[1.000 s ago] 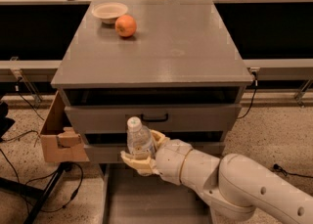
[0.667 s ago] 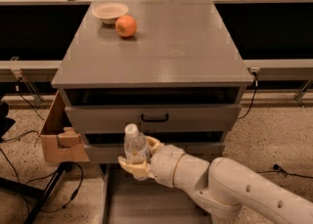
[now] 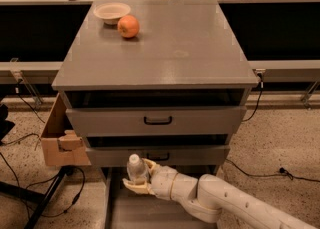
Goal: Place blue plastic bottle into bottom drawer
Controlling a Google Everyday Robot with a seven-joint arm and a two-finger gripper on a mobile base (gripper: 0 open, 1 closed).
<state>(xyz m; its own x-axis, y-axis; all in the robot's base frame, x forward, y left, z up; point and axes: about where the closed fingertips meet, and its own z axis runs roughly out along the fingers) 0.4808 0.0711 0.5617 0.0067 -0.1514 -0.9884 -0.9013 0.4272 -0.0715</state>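
At the foot of the grey cabinet point(image 3: 165, 58), the white arm point(image 3: 230, 205) is reaching in from the cabinet's lower right, and its gripper point(image 3: 137, 175) is hanging just in front of the cabinet's lowest front panel. The two cream fingers point(image 3: 136, 188) are clamping on the blue plastic bottle point(image 3: 136, 169), one showing under the bottle's lower side and the other at its right shoulder. The bottle is standing nearly upright with its white cap on top, and it is sitting over the back left part of the bottom drawer point(image 3: 150, 215), which is standing pulled out from the cabinet's base as a wide, shallow grey tray. Whether the bottle's base is touching the tray floor cannot be told, since the lower finger is covering it. Just behind the bottle's cap, the middle drawer point(image 3: 200, 155) is standing slightly out from the cabinet, with part of its black handle showing beside the gripper. Above it, the upper drawer point(image 3: 100, 120) is also sticking out a little, its black handle point(image 3: 157, 120) sitting at the centre. A brown cardboard box point(image 3: 55, 143) is leaning against the cabinet's left side, and black cables point(image 3: 260, 173) are trailing over the speckled floor on both sides of the cabinet. On the far left corner of the cabinet's top, an orange point(image 3: 128, 26) is resting just beside a small pale bowl point(image 3: 112, 11).
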